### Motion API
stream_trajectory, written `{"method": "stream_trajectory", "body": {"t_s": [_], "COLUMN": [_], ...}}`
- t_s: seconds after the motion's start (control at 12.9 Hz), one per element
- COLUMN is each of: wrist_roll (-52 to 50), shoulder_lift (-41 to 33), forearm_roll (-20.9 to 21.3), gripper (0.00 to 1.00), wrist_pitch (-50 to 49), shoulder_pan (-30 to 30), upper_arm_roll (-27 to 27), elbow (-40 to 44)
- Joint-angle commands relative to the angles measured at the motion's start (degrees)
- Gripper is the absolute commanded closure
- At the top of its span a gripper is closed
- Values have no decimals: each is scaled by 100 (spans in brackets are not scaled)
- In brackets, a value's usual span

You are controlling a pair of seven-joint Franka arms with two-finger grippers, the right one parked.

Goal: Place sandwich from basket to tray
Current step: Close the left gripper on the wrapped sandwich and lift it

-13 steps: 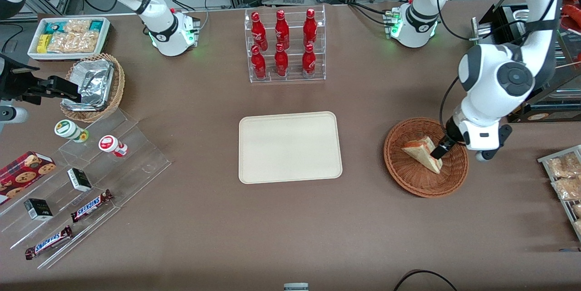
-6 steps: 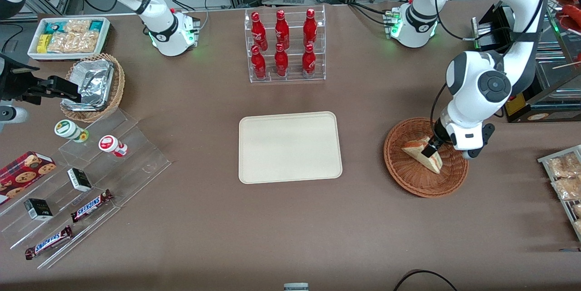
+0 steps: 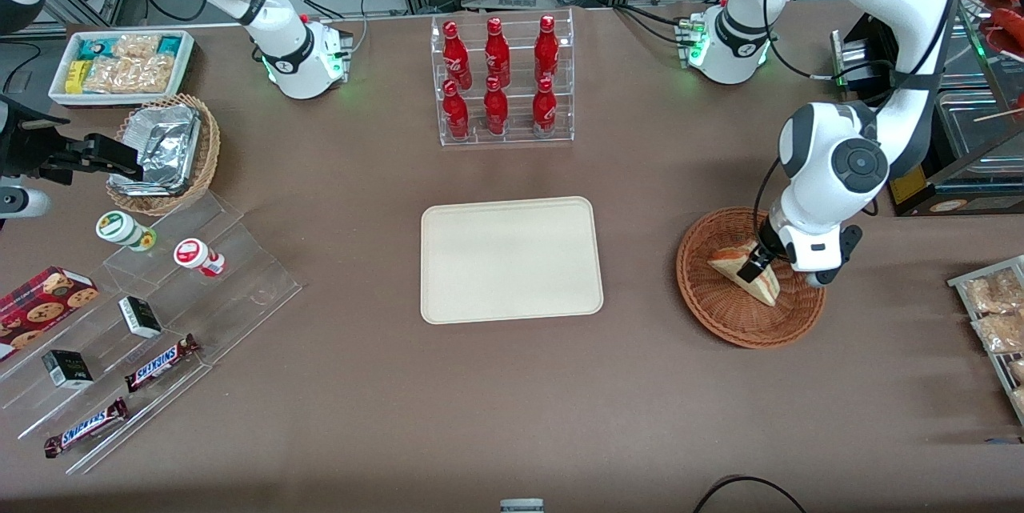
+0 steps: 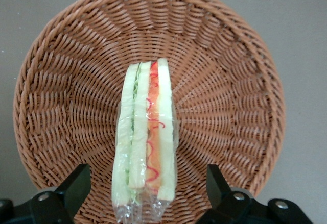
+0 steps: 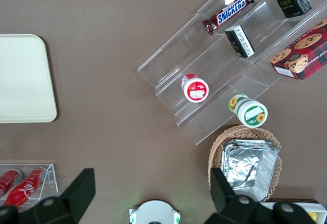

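Pincer (image 4: 147, 185) spread wide, straddling sandwich (image 4: 145, 142) (in basket (image 4: 230, 106))

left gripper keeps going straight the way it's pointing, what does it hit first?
Most likely the sandwich. The gripper is open, a finger on either side of the wedge, pointing down into the basket. Depth is unclear, but the fingers may reach the wicker floor as they straddle it.

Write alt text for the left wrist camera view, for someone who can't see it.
A clear-wrapped sandwich stands on edge in the middle of a round reddish-brown wicker basket, its green and red filling stripes facing the camera. The open gripper sits just above it, one black finger on each side of the sandwich, not touching it.
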Motion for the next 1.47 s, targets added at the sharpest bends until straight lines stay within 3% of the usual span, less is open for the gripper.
{"method": "stream_trajectory", "body": {"t_s": [0.0,0.15,0.23,0.31,0.39,0.46,0.7,0.85,1.16,1.39], "wrist_roll": [-138,-138,-138,-147,-164,-147,-85,-68,55,-24], "shoulder_lift": [77,182,209,218,209,227,87,-106,-11,235], "forearm_roll": [46,46,46,46,46,55,151,387,380,310], "gripper": [0,0,6,43,89,100,100,100,100,100], "wrist_pitch": [432,636,654,654,645,645,444,-299,-2445,-2957], "shoulder_pan": [-63,-89,-89,-89,-89,-89,-89,-89,-361,-922], "upper_arm_roll": [35,35,35,35,35,35,44,44,-9,-9], "elbow": [-212,-292,-283,-283,-283,-266,-187,224,2094,3204]}}
